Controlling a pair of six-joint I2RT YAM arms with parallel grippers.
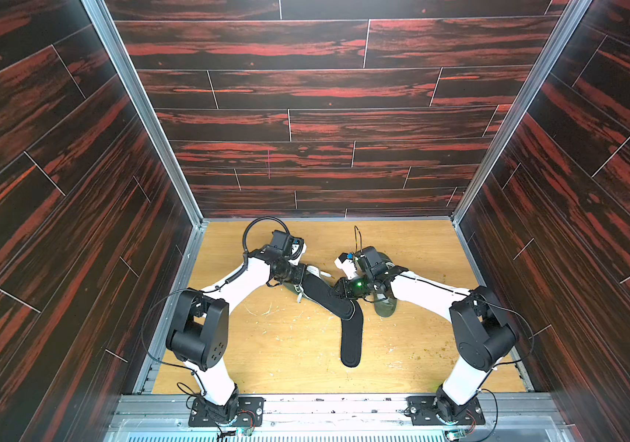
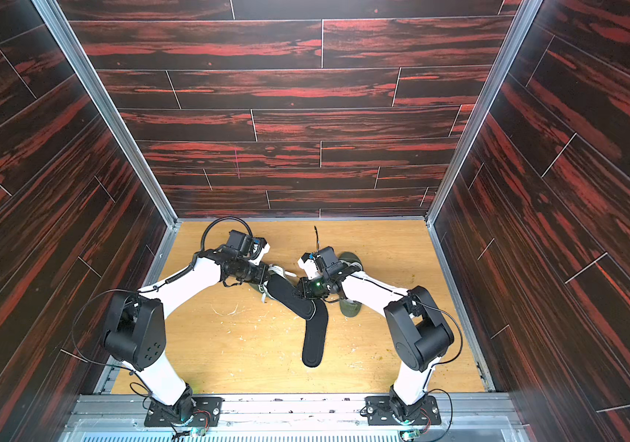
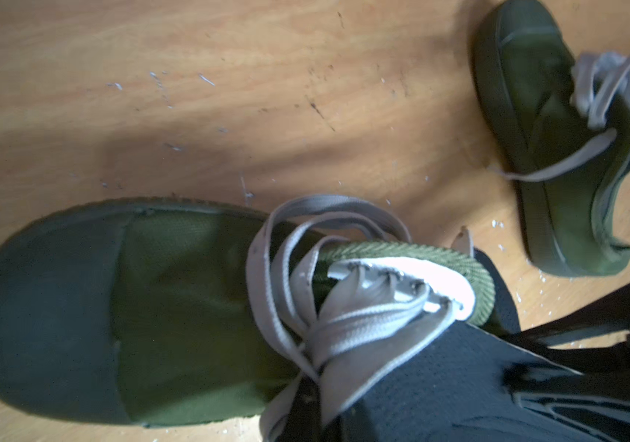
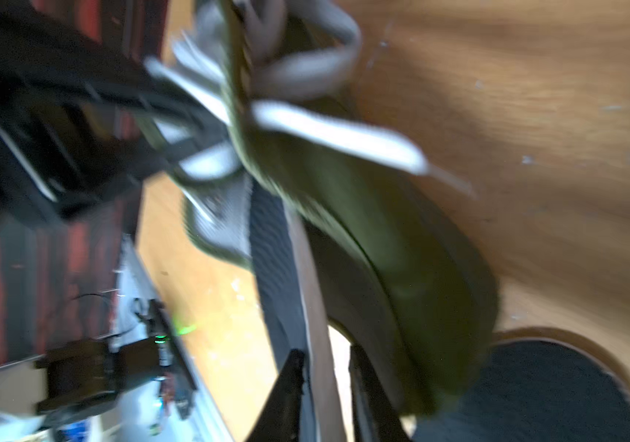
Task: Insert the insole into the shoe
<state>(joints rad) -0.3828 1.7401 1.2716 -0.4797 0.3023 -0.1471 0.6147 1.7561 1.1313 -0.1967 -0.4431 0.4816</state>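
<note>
An olive-green shoe with grey laces lies on the wooden table, toe pointing away from the right arm; in both top views little of it shows beside the left wrist. My left gripper is shut on the shoe at its tongue and laces. A black insole slants with its front end in the shoe's opening. My right gripper has its jaws drawn in on the insole's two faces near its rear half.
A second black insole lies flat on the table just in front of the held one. A second green shoe lies under the right arm. Dark red walls enclose three sides.
</note>
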